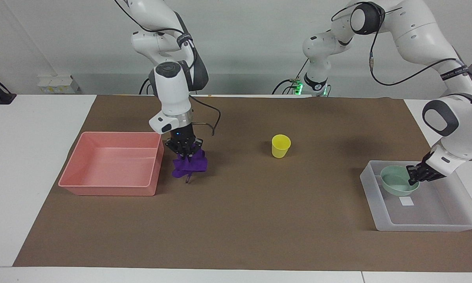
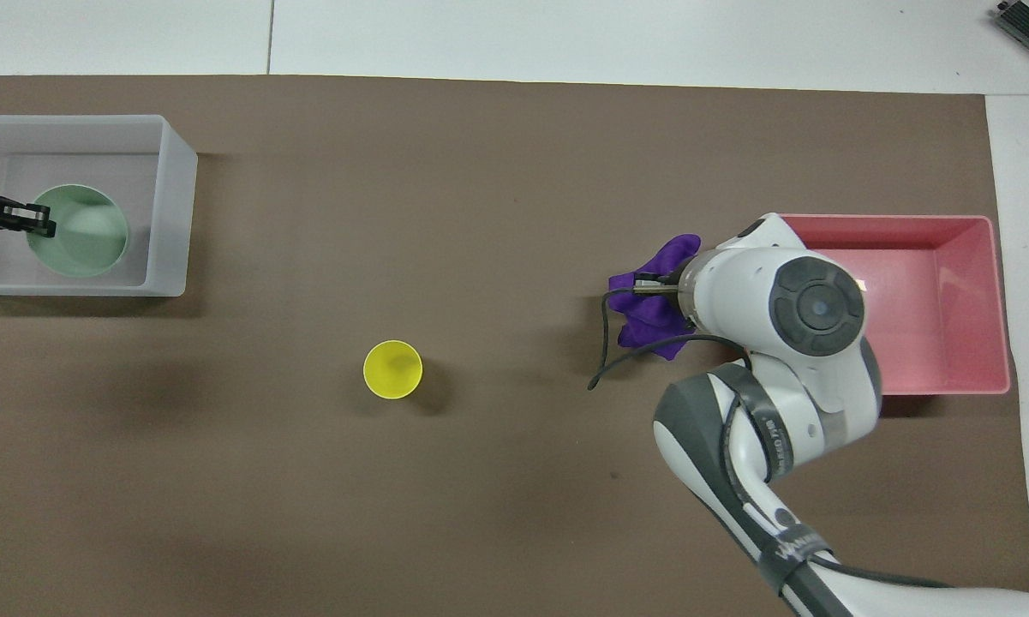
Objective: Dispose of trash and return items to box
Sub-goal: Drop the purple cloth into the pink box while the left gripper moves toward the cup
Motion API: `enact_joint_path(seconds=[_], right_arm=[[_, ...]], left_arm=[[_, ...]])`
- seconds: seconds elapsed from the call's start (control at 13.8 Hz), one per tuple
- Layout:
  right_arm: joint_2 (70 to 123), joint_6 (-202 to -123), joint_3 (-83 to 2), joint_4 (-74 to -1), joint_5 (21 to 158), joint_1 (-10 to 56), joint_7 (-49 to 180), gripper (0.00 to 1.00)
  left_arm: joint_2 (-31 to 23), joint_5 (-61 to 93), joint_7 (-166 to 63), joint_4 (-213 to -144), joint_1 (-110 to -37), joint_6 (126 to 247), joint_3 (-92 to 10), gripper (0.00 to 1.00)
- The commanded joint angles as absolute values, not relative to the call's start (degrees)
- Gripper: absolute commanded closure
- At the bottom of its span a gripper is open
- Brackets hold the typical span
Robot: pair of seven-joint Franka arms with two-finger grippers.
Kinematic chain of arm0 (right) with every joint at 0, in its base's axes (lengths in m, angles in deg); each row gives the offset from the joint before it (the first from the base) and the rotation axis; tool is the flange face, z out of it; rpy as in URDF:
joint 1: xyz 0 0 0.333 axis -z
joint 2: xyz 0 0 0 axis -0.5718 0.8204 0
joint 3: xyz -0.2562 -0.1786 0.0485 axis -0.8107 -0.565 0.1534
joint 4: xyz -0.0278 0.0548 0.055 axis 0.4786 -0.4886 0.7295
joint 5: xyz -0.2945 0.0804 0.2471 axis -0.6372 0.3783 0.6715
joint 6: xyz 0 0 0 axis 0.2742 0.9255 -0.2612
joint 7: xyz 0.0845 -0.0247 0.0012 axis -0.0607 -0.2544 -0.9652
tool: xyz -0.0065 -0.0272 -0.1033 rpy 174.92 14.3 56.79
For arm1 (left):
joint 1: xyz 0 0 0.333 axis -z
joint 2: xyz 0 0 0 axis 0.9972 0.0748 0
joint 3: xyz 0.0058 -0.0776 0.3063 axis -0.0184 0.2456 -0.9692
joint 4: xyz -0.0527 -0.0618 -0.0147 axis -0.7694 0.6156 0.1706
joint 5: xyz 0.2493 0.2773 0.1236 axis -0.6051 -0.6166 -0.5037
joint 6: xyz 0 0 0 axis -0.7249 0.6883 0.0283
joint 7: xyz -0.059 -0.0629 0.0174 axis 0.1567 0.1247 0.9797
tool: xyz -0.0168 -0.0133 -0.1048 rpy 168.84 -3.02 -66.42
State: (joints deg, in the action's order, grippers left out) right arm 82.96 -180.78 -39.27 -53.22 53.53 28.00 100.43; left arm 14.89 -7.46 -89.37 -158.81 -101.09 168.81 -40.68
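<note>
1. The cup (image 1: 280, 145) stands on the mat (image 1: 236, 220) in the middle of the table, nearest the robots, well apart from both grippers.
2. The right gripper (image 1: 185, 151) is clamped on the rag (image 1: 190, 165), which hangs bunched below its fingertips, clear of the mat, just beside the pink tray (image 1: 114, 188) and not over it.
3. The left gripper (image 1: 413, 175) is closed on the rim of the bowl (image 1: 397, 185), gripping the edge toward the left arm's end of the table. The bowl is low inside the box (image 1: 416, 226), next to the white label (image 1: 406, 201); whether it touches the bottom cannot be told.
</note>
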Motion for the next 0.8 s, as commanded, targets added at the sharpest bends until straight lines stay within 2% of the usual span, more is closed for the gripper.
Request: enact_joint_path(seconds=[0.0, 0.07, 0.14, 0.36, 0.58, 0.72], right_arm=[[75.9, -175.0, -39.1, -54.5, 52.8, 32.3, 98.8, 1.0], [75.3, -174.3, -39.1, -54.5, 52.8, 34.5, 97.3, 1.0], [74.8, -174.3, -39.1, -54.5, 52.8, 36.6, 96.2, 1.0], [74.1, -174.1, -39.1, -53.8, 52.8, 42.2, 91.8, 1.0], [74.3, -174.2, -39.2, -54.3, 53.6, 45.0, 89.9, 1.0], [74.8, -174.2, -39.2, -55.1, 53.6, 46.1, 89.8, 1.0]], left_arm=[[16.3, -6.3, -92.0, -157.0, -101.3, 169.7, -40.7, 1.0], [16.3, -6.8, -92.7, -157.0, -101.3, 169.8, -40.8, 0.7], [16.2, -6.3, -92.6, -156.9, -101.3, 169.9, -40.7, 0.01], [14.8, -6.5, -92.4, -156.0, -100.7, 168.7, -40.7, 0.0], [10.5, -6.3, -92.0, -156.0, -99.1, 162.5, -39.9, 0.0], [6.6, -6.1, -90.9, -156.1, -95.1, 161.2, -39.9, 0.0]])
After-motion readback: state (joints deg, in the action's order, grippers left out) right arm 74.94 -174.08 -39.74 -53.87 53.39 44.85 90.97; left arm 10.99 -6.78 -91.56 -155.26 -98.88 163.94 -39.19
